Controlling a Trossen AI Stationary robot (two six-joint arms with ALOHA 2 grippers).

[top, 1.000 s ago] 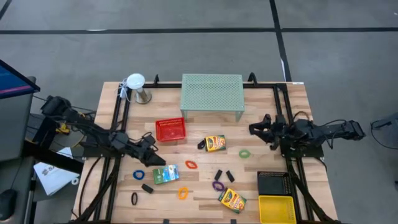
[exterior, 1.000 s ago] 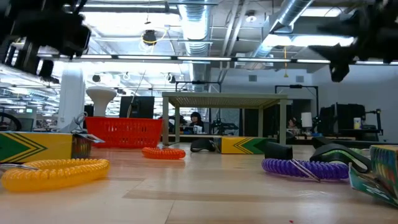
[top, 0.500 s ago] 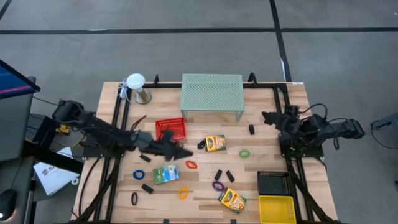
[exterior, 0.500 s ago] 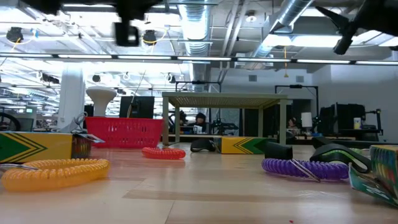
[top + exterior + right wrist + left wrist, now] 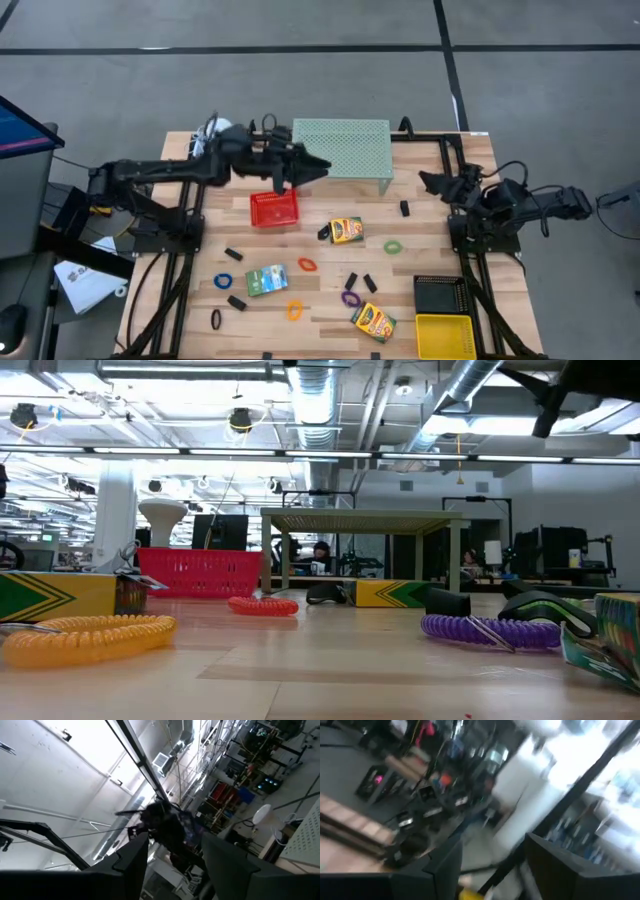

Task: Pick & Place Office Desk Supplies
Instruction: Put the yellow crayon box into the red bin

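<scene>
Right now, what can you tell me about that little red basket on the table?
The red basket is a small rectangular tray of what looks like plastic, with slotted walls and an open top. It sits upright on the wooden table, just in front of the mint-green mesh shelf. It looks empty. The left gripper hovers beyond its far edge, not touching it.

A light wooden bench (image 5: 420,300) with plank seams stood on a grey floor (image 5: 300,90) crossed by dark lines. At the left edge sat the corner of a blue-lit screen (image 5: 20,125). Seen from bench height, the room behind was a large open workshop: exposed silver ducts (image 5: 315,400) and pipes ran under the ceiling, long strip lights (image 5: 190,452) glowed, and a white column (image 5: 115,515) rose at left. A seated person (image 5: 322,555) showed far back among dark equipment.
</scene>
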